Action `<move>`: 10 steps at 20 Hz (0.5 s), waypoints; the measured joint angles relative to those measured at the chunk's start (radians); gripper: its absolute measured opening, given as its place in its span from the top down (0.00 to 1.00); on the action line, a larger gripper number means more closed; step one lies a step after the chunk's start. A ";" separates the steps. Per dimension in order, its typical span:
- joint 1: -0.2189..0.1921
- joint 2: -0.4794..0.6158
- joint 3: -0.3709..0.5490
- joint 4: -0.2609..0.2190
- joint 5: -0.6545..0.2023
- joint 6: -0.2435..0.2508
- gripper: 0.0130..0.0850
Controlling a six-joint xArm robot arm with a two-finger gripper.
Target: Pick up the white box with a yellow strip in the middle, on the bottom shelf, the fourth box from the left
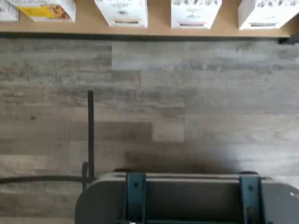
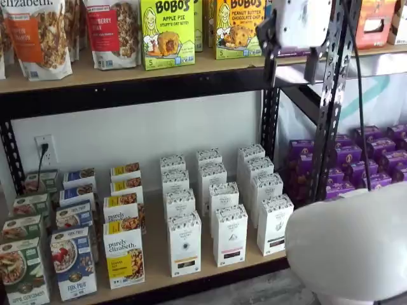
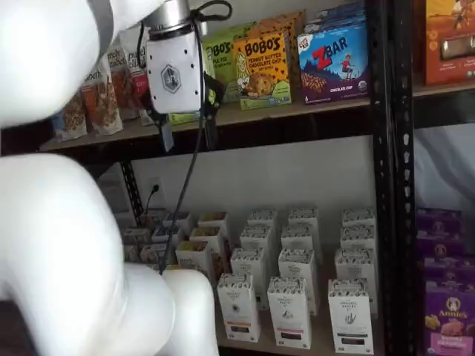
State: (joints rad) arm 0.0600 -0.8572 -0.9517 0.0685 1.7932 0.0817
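Observation:
The white box (image 2: 184, 244) stands at the front of the bottom shelf (image 2: 152, 254), just right of the yellow-labelled "purely elizabeth" box (image 2: 124, 257). It also shows in a shelf view (image 3: 237, 308) and, lower part only, in the wrist view (image 1: 121, 11). More white boxes stand in rows behind it and to its right. My gripper (image 2: 292, 68) hangs high up, level with the upper shelf, well above and right of the box. It shows in both shelf views (image 3: 187, 132). A gap shows between its two black fingers and nothing is held.
Bobo's boxes (image 2: 166, 32) and granola bags fill the upper shelf. Purple boxes (image 2: 356, 159) sit right of the black rack post (image 2: 270, 127). My white arm links (image 3: 67, 245) block the left foreground. The wrist view shows wood floor (image 1: 187, 93) and the dark mount (image 1: 187, 200).

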 joint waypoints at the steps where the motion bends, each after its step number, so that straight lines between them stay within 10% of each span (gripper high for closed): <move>1: 0.001 -0.008 0.029 0.008 -0.035 0.000 0.00; 10: 0.118 0.008 0.235 -0.051 -0.297 0.104 0.00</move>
State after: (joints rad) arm 0.1778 -0.8494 -0.7164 0.0175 1.4965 0.1858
